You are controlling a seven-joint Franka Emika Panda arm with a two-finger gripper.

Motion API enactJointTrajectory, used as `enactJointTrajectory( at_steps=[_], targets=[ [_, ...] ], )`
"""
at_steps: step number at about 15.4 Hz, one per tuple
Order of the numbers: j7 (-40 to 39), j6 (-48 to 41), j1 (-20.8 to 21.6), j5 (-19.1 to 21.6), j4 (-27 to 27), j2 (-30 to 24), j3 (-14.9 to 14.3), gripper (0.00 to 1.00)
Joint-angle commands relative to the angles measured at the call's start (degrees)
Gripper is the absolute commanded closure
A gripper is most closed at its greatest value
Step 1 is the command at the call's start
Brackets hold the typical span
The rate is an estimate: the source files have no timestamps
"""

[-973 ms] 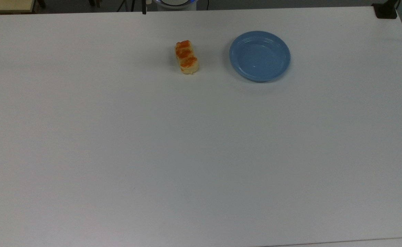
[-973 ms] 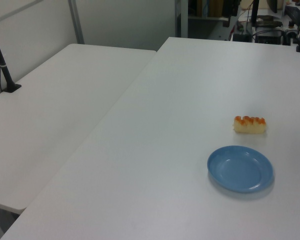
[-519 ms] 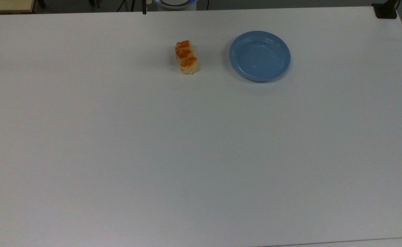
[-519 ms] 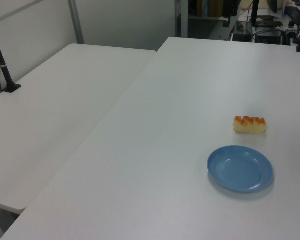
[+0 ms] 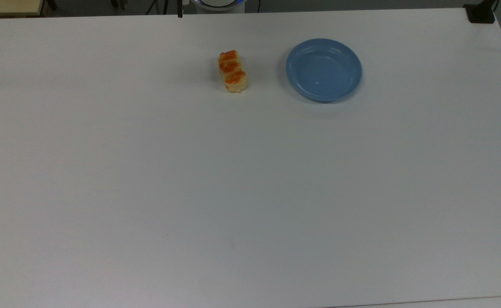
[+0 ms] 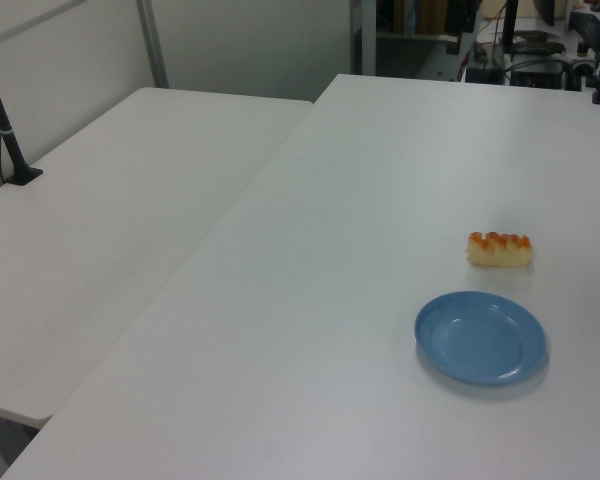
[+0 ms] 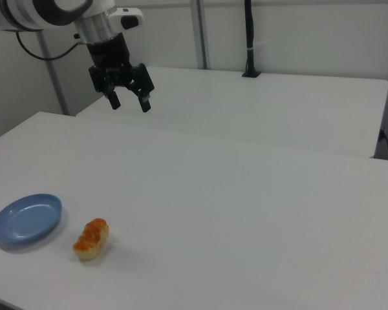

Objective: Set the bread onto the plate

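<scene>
The bread (image 5: 232, 71) is a small pale-yellow loaf with orange-red patches on top. It lies on the white table to the left of the plate in the top view. The plate (image 5: 324, 69) is round, light blue and holds nothing. In the left view the bread (image 6: 499, 249) lies beyond the plate (image 6: 480, 337). In the right view the bread (image 7: 92, 238) lies just right of the plate (image 7: 26, 219). My gripper (image 7: 130, 103) hangs open high above the table, far up and to the right of both, with nothing between its fingers.
A second white table (image 6: 110, 200) adjoins the work table, with a black pole (image 7: 249, 39) clamped to it. A black clamp (image 5: 480, 13) sits at the top view's upper right corner. Wide bare tabletop (image 5: 233, 192) spreads in front of the bread and plate.
</scene>
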Motion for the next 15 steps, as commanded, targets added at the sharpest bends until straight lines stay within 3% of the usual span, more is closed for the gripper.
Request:
enactJointTrajectory(
  at_steps=[1, 3, 7, 9, 12, 15],
  targets=[
    [-1.5, -5.7, 0.5, 0.3, -0.6, -1.2, 0.2, 0.0],
    [-4.7, -7.9, -0.1, 0.0, -1.1, -1.2, 2.9, 0.0],
    [-16.8, -12.8, 0.4, 0.7, -3.6, -2.4, 3.3, 0.0],
    [-16.6, -11.5, 0.4, 1.0, -10.1, -5.7, 5.2, 0.0],
    [-16.3, -4.8, 0.5, 5.6, -22.1, -11.0, 6.1, 0.0],
    [-16.3, 3.4, 0.5, 8.4, -30.6, -12.1, 6.9, 0.0]
  ],
)
